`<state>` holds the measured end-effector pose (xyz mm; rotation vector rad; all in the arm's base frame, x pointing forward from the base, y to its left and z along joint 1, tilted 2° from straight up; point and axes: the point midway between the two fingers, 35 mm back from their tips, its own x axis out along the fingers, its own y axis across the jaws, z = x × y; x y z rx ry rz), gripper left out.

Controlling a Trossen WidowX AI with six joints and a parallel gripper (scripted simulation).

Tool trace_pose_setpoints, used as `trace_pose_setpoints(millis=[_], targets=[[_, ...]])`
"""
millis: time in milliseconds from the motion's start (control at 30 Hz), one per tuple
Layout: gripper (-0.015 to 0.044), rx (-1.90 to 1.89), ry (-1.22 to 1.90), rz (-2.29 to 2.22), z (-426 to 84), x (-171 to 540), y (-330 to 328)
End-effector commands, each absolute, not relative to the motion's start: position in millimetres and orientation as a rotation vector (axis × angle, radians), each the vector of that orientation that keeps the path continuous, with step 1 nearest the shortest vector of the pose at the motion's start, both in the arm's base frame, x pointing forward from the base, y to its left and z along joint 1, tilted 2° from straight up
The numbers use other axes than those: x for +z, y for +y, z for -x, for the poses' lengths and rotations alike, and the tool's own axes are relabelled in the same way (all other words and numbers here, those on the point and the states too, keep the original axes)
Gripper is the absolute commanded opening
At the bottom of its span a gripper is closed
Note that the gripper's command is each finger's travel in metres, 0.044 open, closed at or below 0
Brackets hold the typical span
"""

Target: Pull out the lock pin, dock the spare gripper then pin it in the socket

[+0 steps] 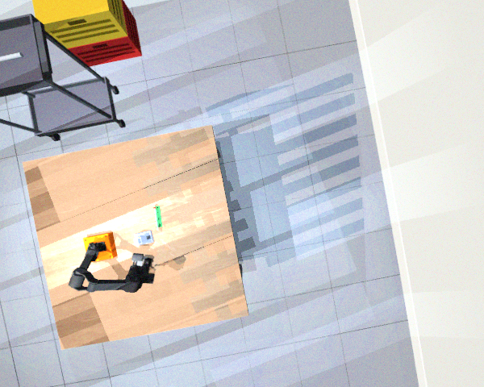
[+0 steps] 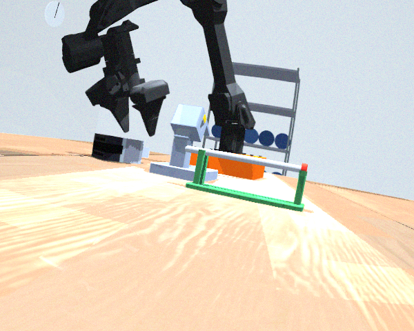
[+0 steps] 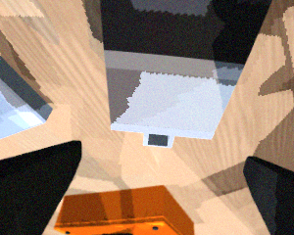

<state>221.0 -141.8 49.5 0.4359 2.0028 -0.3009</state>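
The lock pin (image 2: pixel 250 157), a light rod with a red end, lies across the two posts of a green rack (image 2: pixel 250 198) (image 1: pixel 159 216), clear of the mount. The pale blue mount (image 2: pixel 181 151) (image 1: pixel 144 238) (image 3: pixel 15 114) stands upright; no pin shows in its tilted socket head (image 2: pixel 188 119), whose inside is hidden. The spare gripper (image 2: pixel 132 150) (image 3: pixel 176 105), a black and light grey block, lies on the table beside the mount. Its small spigot (image 2: pixel 145 152) has a square opening, seen in the wrist view. My gripper (image 2: pixel 139 132) (image 3: pixel 164 157) is open and empty, above the spare gripper.
The arm's orange base (image 1: pixel 109 245) (image 2: pixel 228 165) (image 3: pixel 122 206) is behind the mount in the exterior view. The wooden table (image 1: pixel 171 291) carries everything. A dark cart (image 1: pixel 13 62) and yellow and red crates (image 1: pixel 84 31) stand on the floor beyond the table.
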Motion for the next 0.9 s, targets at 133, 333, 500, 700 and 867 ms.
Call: trace_pose_setpoints(millis=[133,333,500,700,867], targets=[[0.044,-0.301,2.005,-0.444,-222.1,35.6,-141.5],[0.044,-0.301,2.005,-0.444,-222.6,25.9,-141.7],[0.044,-0.301,2.005,-0.444,-222.9,17.9,-141.8],[0.044,-0.301,2.006,-0.444,-223.0,8.3,-141.7],[0.044,-0.301,2.006,-0.444,-222.8,0.6,-141.6]])
